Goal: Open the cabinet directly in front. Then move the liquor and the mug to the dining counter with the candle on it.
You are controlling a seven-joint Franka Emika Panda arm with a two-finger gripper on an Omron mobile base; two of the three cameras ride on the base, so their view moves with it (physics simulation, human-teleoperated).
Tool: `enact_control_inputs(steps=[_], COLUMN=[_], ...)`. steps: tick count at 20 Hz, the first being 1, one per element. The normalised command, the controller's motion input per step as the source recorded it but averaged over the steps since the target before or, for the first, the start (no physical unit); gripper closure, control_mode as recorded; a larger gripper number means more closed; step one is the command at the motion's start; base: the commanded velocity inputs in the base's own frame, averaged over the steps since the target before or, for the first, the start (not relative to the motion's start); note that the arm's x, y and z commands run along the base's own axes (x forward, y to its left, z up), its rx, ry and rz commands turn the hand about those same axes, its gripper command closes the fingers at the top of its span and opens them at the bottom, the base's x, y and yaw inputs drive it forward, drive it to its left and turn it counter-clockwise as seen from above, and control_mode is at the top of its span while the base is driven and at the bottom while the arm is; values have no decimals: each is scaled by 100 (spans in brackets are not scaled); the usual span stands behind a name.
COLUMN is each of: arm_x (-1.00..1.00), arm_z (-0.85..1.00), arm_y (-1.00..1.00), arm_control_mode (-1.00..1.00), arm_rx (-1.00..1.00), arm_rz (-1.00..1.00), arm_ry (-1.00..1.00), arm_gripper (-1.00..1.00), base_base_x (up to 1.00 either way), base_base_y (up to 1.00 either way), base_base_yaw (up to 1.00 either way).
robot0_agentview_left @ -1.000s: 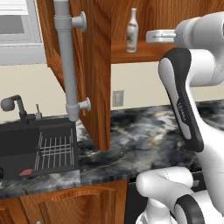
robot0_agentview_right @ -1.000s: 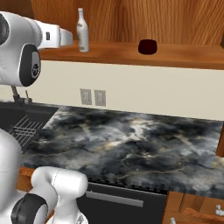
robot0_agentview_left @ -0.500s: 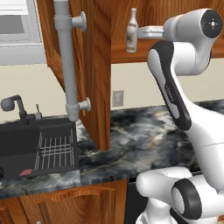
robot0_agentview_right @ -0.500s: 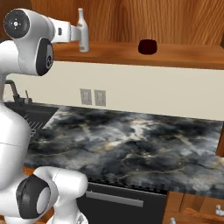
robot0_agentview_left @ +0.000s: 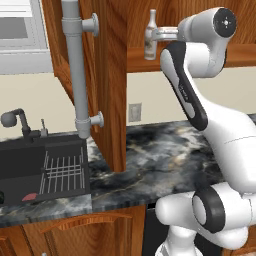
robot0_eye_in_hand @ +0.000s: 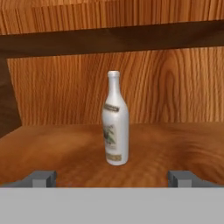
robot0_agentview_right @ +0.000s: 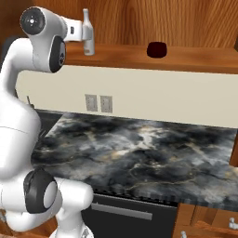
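A: How's the gripper (robot0_eye_in_hand: 112, 178)?
B: Jaws spread wide, holding nothing, levelled at the liquor bottle (robot0_eye_in_hand: 115, 120), probably so the fingers can pass either side of its body.
A: Where's the bottle?
B: Upright on the open cabinet's shelf (robot0_agentview_right: 186, 55), the maroon mug (robot0_agentview_right: 156, 49) well apart along it.
A: Any writing?
B: A pale label with greenish print, too blurred to read.

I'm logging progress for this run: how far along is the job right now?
Done: the cabinet stands open, its door swung out over the counter. In hand: the gripper, open, is lined up on the liquor, which stands upright on the shelf, not gripped yet. Left: grasp and carry the liquor, then the mug, which sits on the same shelf, to the dining counter.
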Motion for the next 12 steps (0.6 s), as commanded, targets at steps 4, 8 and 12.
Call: enact_control_inputs(steps=[4, 8, 12], arm_x=[38, 35, 35], arm_z=[0, 0, 0], arm_y=[1, 8, 8], arm_control_mode=[-100, -100, -100], arm_rx=[0, 0, 0], arm_rz=[0, 0, 0], arm_ry=[3, 5, 0], arm_gripper=[-100, -100, -100], base_base_x=[0, 0, 0], base_base_y=[0, 0, 0], base_base_yaw=[0, 0, 0])
